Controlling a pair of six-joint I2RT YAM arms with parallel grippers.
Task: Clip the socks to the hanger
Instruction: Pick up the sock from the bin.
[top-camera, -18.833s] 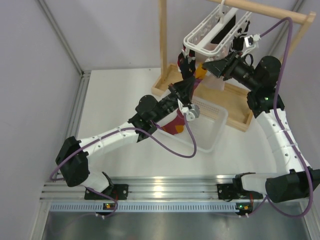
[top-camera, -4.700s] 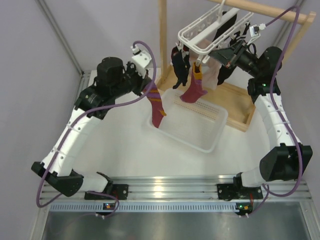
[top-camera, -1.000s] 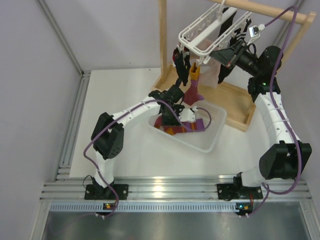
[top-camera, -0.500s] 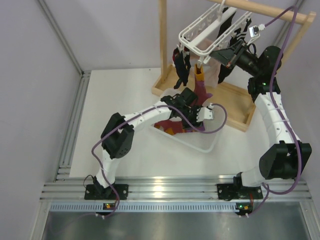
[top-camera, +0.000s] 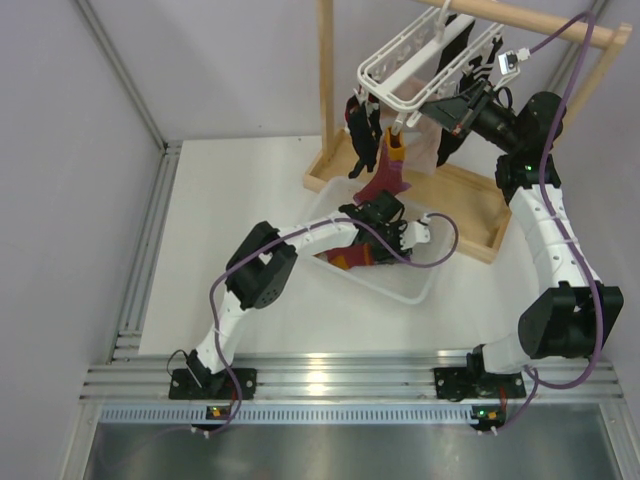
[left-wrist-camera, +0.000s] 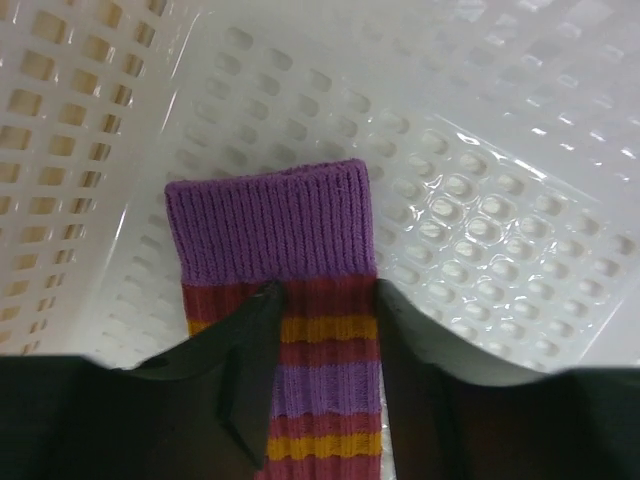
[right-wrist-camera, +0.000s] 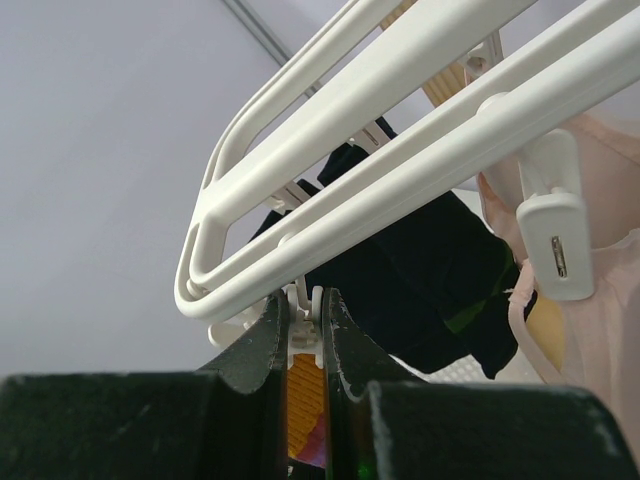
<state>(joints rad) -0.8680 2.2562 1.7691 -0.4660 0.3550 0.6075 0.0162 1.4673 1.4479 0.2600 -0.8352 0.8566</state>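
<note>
The white lattice hanger (top-camera: 400, 75) hangs from the wooden rack; it also fills the right wrist view (right-wrist-camera: 400, 90). Dark navy socks (top-camera: 360, 135) and one maroon sock (top-camera: 385, 172) with an orange cuff hang from its pegs. My right gripper (top-camera: 440, 105) is shut on a white peg (right-wrist-camera: 305, 325) with the orange cuff (right-wrist-camera: 305, 400) just below. My left gripper (top-camera: 385, 225) is down in the white basket (top-camera: 420, 290), open, its fingers either side of a striped maroon-purple sock (left-wrist-camera: 270, 225) lying flat on the basket floor (left-wrist-camera: 480, 150).
The tall wooden rack post (top-camera: 325, 80) and its wooden base tray (top-camera: 480, 210) stand behind the basket. A pale pink sheer garment (top-camera: 430, 145) hangs at the hanger's right, also in the right wrist view (right-wrist-camera: 590, 330). An aluminium rail runs along the table's near edge.
My left arm has folded in and its gripper has shifted right and down over the striped sock in the basket. The hanging maroon sock has swung a little. The right arm has not moved.
</note>
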